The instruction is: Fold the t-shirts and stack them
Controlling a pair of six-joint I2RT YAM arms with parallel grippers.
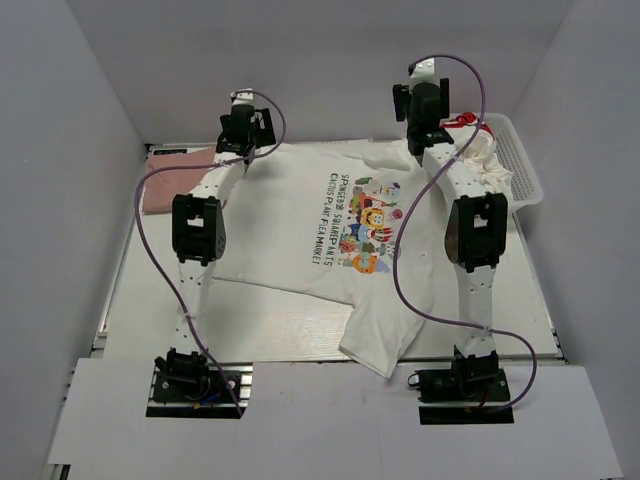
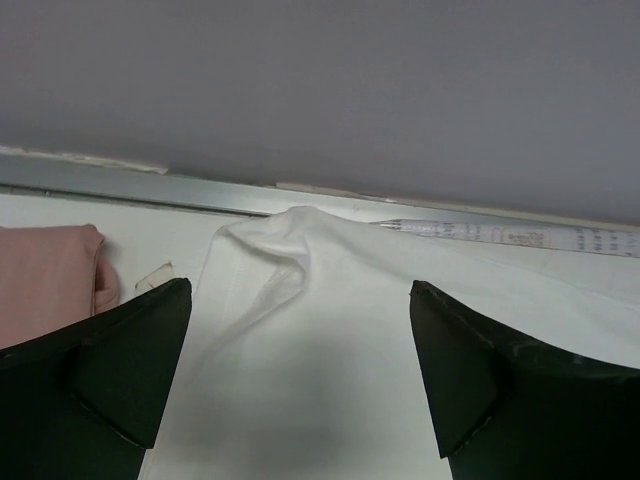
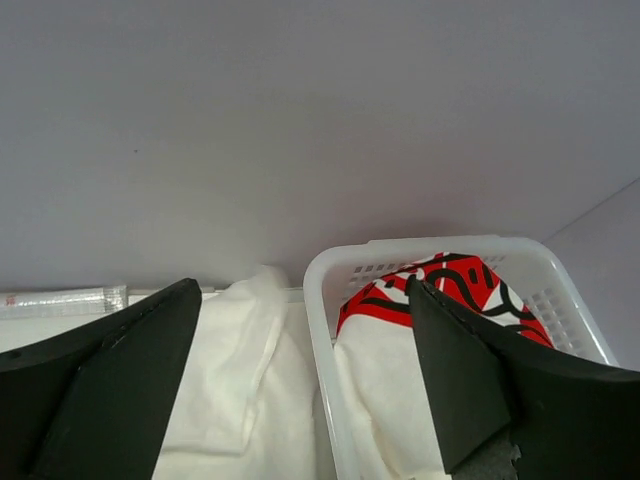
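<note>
1 cartoon-print t-shirt (image 1: 290, 240), spread flat print-up for folding: long axis left-right, collar rightward, 1 sleeve nearest the bases. Left gripper (image 2: 298, 330) and right gripper (image 3: 300, 320), jaws apart, hover over its far edge, probably to pinch it. Beyond: folded pink t-shirt (image 1: 170, 185) far left, mesh basket (image 1: 525, 165) far right.

Pink t-shirt (image 2: 45, 270) partly off-frame

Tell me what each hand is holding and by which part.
Nothing is held. The left hand and the right hand are both open over the far edge of the cartoon-print t-shirt, gripping no cloth.
</note>
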